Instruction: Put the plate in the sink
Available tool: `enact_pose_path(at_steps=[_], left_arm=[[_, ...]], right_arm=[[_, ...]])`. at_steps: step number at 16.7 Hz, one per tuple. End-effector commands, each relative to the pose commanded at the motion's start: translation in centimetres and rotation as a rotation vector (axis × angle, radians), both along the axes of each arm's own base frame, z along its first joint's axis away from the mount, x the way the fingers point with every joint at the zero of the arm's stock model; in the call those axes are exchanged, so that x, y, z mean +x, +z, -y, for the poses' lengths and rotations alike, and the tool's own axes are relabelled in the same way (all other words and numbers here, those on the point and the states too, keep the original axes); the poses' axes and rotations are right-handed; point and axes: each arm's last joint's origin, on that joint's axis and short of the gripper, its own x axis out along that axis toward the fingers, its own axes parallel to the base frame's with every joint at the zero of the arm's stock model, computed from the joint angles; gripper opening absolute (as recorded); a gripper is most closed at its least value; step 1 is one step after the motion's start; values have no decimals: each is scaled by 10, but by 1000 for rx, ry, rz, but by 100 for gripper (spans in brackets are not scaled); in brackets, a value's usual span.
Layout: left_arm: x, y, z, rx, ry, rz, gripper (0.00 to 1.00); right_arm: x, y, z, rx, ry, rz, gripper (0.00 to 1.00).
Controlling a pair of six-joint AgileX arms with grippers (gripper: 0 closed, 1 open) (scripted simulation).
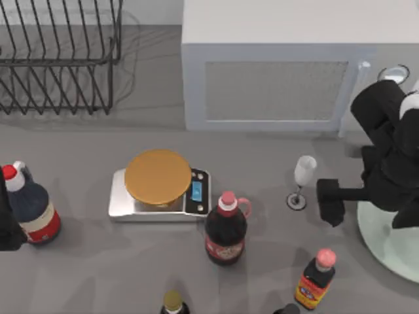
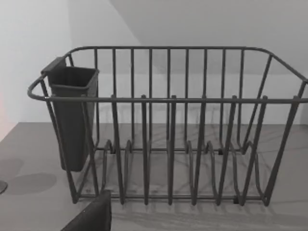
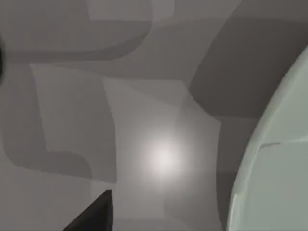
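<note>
The plate [image 1: 387,243] is a large pale mint-green disc lying flat on the table at the right edge, partly under my right arm. My right gripper [image 1: 330,203] hovers just left of the plate's rim, beside a wine glass. In the right wrist view the plate's rim [image 3: 274,168] curves along one side and one dark finger [image 3: 94,214] stands apart from it with bare table between, so the gripper is open and holds nothing. My left arm [image 1: 8,226] is parked at the table's left edge, one finger [image 2: 94,214] showing. The sink is out of view.
A wire dish rack [image 1: 59,59] stands back left and a white microwave [image 1: 275,72] back centre. A silver scale with an orange disc [image 1: 158,176] sits mid-table. Bottles [image 1: 226,229] [image 1: 315,278] [image 1: 29,206] and a wine glass [image 1: 302,178] stand around it.
</note>
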Motion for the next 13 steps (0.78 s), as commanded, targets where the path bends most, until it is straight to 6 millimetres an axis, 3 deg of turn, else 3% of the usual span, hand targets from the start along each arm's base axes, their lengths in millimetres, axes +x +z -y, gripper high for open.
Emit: enact_pose_path(at_steps=[5,13], left_arm=[[0,0,0,0,0,0,100],[0,0,0,0,0,0,100]], right_arm=[[1,-1,-2,-5,15,11,100],[1,-1,-2,-5,15,11,40]])
